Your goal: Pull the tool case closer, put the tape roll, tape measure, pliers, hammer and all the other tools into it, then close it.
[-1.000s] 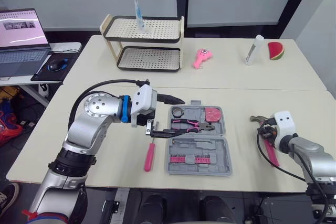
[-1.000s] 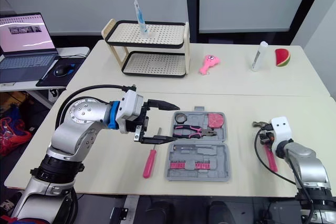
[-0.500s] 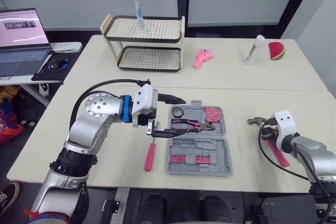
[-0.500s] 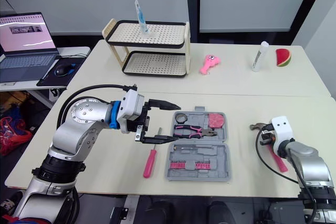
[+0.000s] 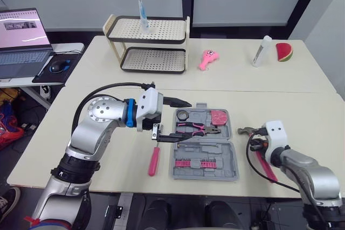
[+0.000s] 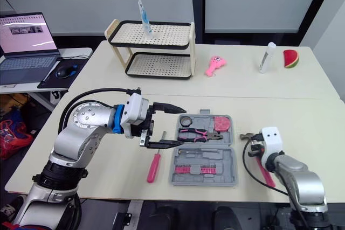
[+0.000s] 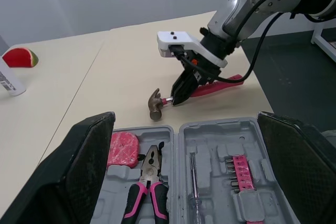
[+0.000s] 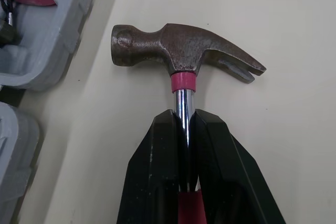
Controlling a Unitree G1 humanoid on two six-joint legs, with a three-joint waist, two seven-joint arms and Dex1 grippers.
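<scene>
Two black fingers (image 8: 157, 150) of my right gripper (image 8: 182, 116) pinch the hammer (image 8: 181, 51) on its steel shaft below the head, just right of the open tool case (image 5: 215, 173). Next, I judge: open and release it here on the table. My left gripper (image 5: 186, 118) gapes wide at the case's left edge, near a pink screwdriver (image 5: 154, 160).

Bare table (image 5: 243, 107) between hammer (image 5: 246, 131) and case (image 5: 223, 155)
</scene>
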